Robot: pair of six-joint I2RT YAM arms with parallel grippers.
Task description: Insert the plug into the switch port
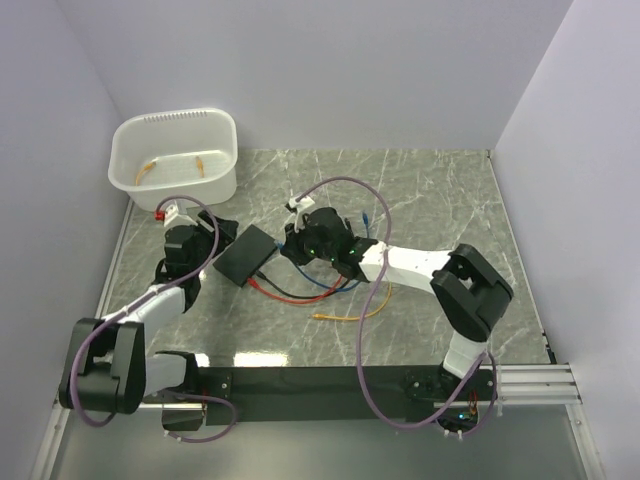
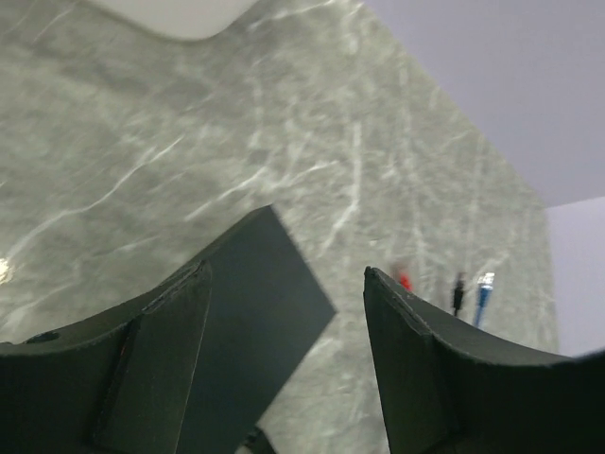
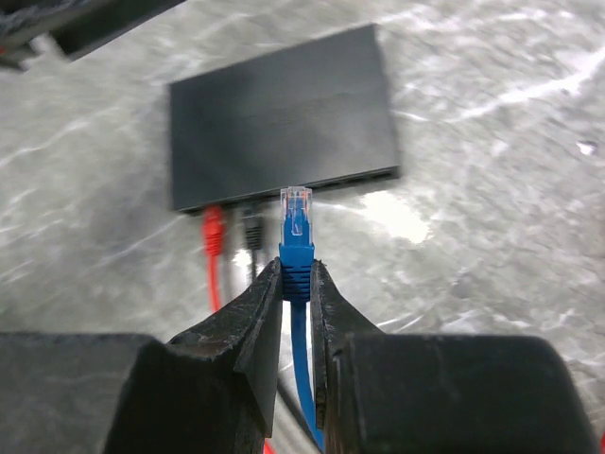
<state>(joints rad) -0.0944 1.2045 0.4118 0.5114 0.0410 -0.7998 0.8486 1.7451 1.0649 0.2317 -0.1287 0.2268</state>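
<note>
Pointing tip-first, the plug [image 3: 296, 232] aims lengthwise at the switch [image 3: 279, 118].

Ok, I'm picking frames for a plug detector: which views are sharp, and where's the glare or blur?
Right wrist: the blue plug in the right gripper is crisp, the switch behind softer, with glare on the table beside it. Left wrist: the red plug is smeared. Top external: evenly lit, soft shadows, nothing blurred.

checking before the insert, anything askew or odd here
The switch lies diagonal to the table edges; otherwise nothing stands out. The blue plug sits straight in the right gripper, short of the ports.
</note>
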